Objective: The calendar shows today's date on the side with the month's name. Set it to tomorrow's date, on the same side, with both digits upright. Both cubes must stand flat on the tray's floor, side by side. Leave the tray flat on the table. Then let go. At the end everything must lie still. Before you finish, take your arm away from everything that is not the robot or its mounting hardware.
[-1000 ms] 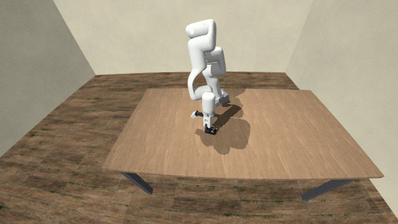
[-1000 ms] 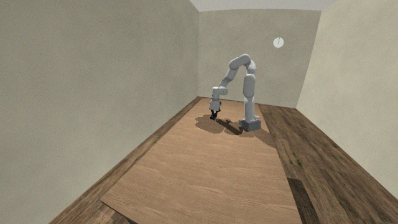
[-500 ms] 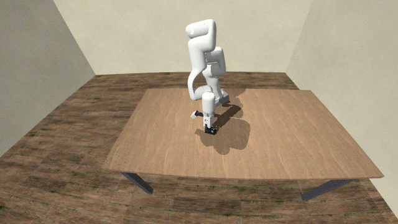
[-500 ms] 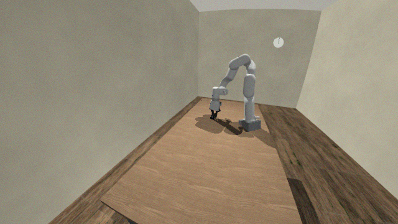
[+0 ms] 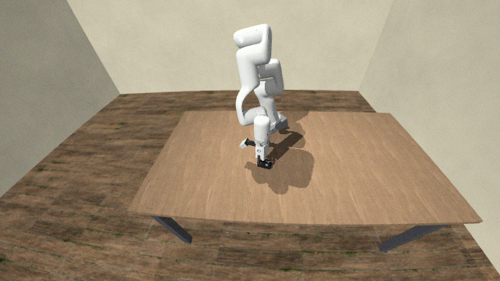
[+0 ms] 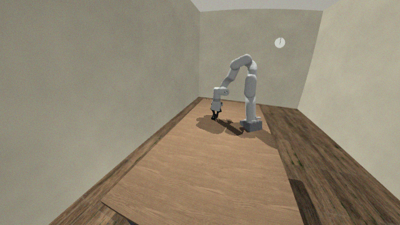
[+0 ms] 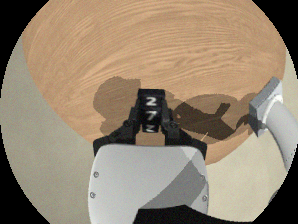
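Calendar [image 5: 267, 165] [image 7: 151, 101], dark, below the claw [image 5: 264, 161] [image 6: 214, 117] [image 7: 151, 106], over the bench [image 5: 351, 168] [image 6: 203, 175] [image 7: 165, 45]. Claw: apparently clamped on a numbered cube [image 7: 150, 116]. Risk: uneven grip might twist the cube, spoiling its upright digit. Wrist view: white 2 and 7 legible; exterior view: no digits

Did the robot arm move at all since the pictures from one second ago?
No, nothing visibly changed. The arm keeps its pose and the end effector stays low over the table. I see nothing newly taken or let go.
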Available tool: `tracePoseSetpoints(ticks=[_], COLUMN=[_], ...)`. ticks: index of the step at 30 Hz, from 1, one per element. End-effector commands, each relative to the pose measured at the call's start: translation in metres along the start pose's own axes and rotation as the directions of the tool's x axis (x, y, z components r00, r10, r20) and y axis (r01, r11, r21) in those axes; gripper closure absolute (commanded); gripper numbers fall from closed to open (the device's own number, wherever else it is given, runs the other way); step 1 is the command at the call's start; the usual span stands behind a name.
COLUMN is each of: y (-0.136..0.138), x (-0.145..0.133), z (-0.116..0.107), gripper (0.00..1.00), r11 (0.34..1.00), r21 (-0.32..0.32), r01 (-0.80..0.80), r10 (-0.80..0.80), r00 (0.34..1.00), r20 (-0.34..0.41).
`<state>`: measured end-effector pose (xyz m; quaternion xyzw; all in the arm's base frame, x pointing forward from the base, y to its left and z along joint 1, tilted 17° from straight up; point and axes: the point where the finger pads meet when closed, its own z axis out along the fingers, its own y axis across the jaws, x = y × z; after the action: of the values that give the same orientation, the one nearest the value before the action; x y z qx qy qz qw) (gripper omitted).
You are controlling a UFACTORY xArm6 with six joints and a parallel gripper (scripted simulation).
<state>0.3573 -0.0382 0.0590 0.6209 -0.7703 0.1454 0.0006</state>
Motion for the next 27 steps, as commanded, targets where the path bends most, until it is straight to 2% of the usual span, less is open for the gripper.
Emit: tracePoseSetpoints(ticks=[1,8,10,16,27], y=[-0.002,-0.001,-0.001,-0.001,-0.001], x=[0.0,0.0,0.0,0.0,0.0], z=[-0.009,-0.057,-0.057,-0.093,-0.1], gripper=[0.73,0.73,0.73,0.73,0.73], r11=[1.0,1.0,1.0,1.0,1.0], r21=[0.004,0.004,0.004,0.004,0.004], r01=[0.0,0.0,0.0,0.0,0.0], r10=[0.0,0.0,0.0,0.0,0.0], r00=[1.0,1.0,1.0,1.0,1.0], r20=[0.001,0.001,0.001,0.001,0.001])
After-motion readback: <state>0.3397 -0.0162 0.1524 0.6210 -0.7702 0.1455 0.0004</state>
